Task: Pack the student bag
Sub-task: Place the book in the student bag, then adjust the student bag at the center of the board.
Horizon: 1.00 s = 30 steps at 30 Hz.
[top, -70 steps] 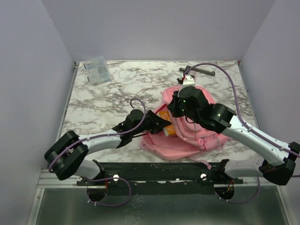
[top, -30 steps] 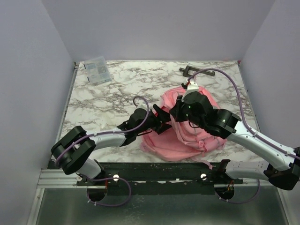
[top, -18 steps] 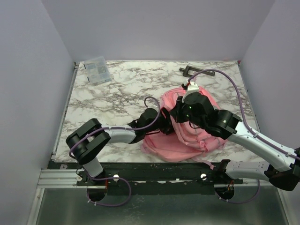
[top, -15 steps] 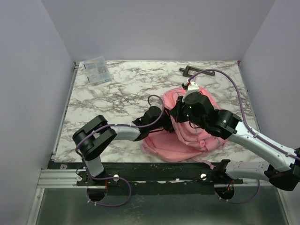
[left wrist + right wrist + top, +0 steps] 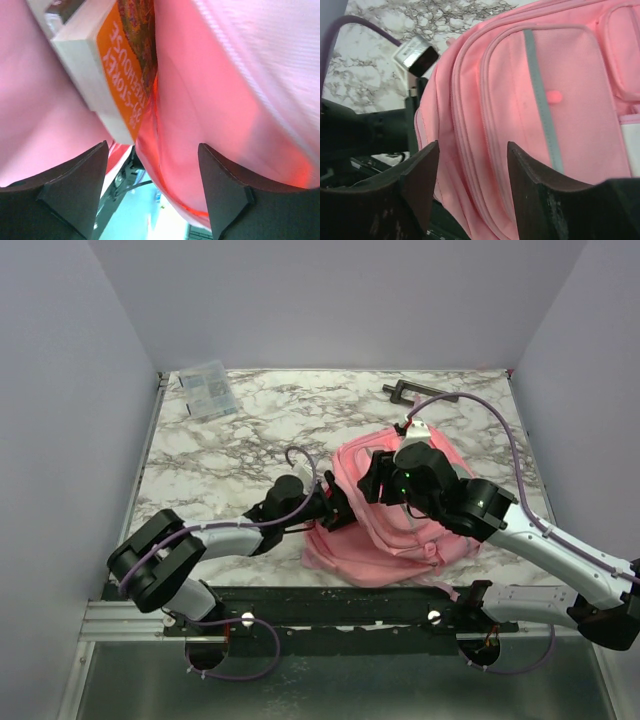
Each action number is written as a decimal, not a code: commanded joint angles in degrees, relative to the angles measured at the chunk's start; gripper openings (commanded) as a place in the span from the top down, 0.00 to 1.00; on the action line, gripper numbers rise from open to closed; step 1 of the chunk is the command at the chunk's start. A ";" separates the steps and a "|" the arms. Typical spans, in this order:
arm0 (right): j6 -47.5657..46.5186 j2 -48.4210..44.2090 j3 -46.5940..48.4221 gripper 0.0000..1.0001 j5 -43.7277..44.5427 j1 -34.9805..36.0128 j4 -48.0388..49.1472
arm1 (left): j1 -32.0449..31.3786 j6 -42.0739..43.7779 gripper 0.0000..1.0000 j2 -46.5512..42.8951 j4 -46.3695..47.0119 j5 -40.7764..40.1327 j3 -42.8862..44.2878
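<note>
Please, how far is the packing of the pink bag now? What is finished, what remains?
Done: an orange book sits inside the student bag. In hand: nothing is gripped; the left gripper is open at the bag's mouth, facing the book, and the right gripper is open over the bag's front. Left: closing the bag; a clear packet and a black tool lie outside on the table.

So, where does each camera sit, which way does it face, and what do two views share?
Top external: above and behind, looking down at the table, left arm, right arm and bag.
Left wrist: on the left arm, looking into the bag at a book; left gripper at the bottom.
Right wrist: on the right arm, looking at the bag's front; right gripper at the bottom.
All three share the bag.
</note>
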 commanded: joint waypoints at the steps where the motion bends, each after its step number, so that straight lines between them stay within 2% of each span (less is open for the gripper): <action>1: -0.68 -0.30 -0.85 0.37 3.72 -0.10 -3.25 | 3.70 6.72 0.23 -6.50 2.76 9.35 -5.75; 3: 0.33 -1.13 -0.78 0.34 3.68 -0.09 -4.59 | 4.43 7.99 0.20 -8.19 3.77 10.63 -7.15; 6: 3.97 -5.28 -2.30 0.20 4.89 -0.08 -4.51 | 4.91 8.11 0.22 -9.30 4.23 11.86 -8.07; 8: 9.37 -7.16 -2.54 0.14 12.07 -0.10 -8.51 | 4.96 7.58 0.23 -9.84 4.25 10.80 -9.84; 11: 18.44 -8.82 -4.39 0.18 24.13 -0.71 -17.29 | 5.85 6.49 0.24 -9.24 4.25 9.17 -12.25; 13: 20.99 -10.33 -8.17 0.20 27.69 -3.57 -18.31 | 6.75 4.73 0.24 -7.90 4.52 9.31 -13.17; 19: 15.80 -13.97 -19.87 0.22 10.88 -28.18 -9.12 | 7.04 5.98 0.24 -7.53 5.13 9.66 -13.53; 22: 17.17 -12.24 -21.24 0.22 9.16 -32.24 -8.14 | 7.10 5.45 0.26 -9.52 5.00 7.59 -15.80; 24: 16.34 -10.13 -22.49 0.23 4.86 -36.63 -5.54 | 7.24 5.54 0.26 -9.95 4.42 7.69 -16.59; 28: 11.70 -6.17 -29.13 0.29 -13.44 -48.76 6.35 | 7.82 4.84 0.20 -10.42 3.42 9.66 -18.17; 30: 9.63 -4.18 -31.51 0.30 -17.04 -49.23 13.53 | 8.20 5.56 0.19 -11.96 2.96 9.50 -19.55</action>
